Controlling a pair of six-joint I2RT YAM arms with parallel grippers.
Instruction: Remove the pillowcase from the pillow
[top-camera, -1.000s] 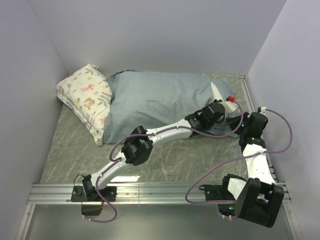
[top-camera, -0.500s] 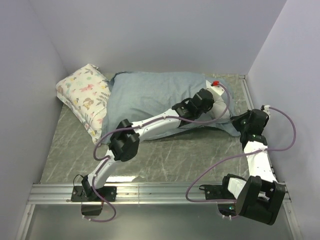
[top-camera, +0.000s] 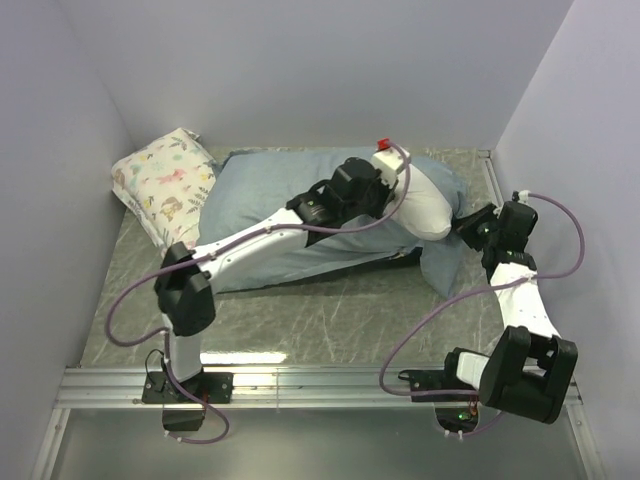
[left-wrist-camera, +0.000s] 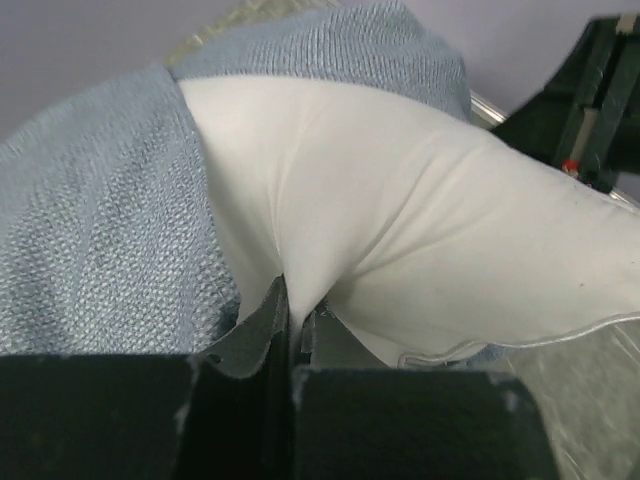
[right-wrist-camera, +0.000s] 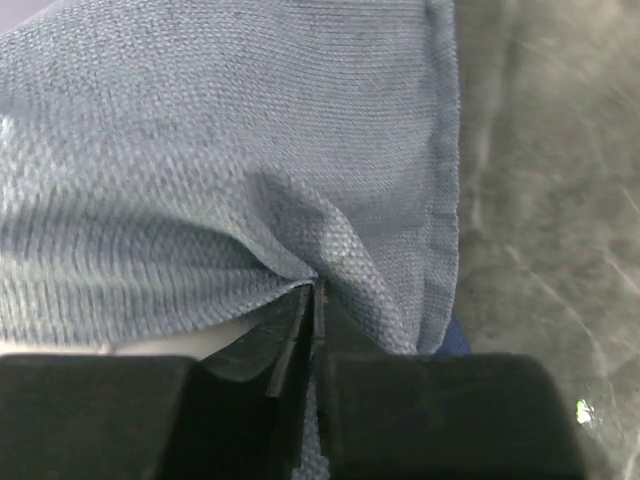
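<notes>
The left hand (left-wrist-camera: 291, 318) has its fingers pressed together on a fold of the white pillow (left-wrist-camera: 420, 210), so it is clamped on the fabric itself and not around the whole body. Just to the left of this pinch, the blue case (left-wrist-camera: 90, 230) is pushed back, with its edge lying against the bare white end. The right hand (right-wrist-camera: 312, 298) is also closed tight, on a small gather of the case close to its hemmed edge, and the grey worktop (right-wrist-camera: 540, 180) shows to the right of that hem. Seen from above, the pillow lies across the far part of the worktop. Its right end is out of the opening, and the rest is covered by the case, which reaches left to the floral pillow (top-camera: 165, 188) in the far left corner. I judge the pillow to be light and very soft, so it gives under the fingers, and a pinch catches only a fold that could slip out when pulled. The case looks thin and limp, maybe a little stretchy, and it will probably cling to the filling. The hem at the opening seems the best place to hold it, and the bare corner is best for the pillow.
</notes>
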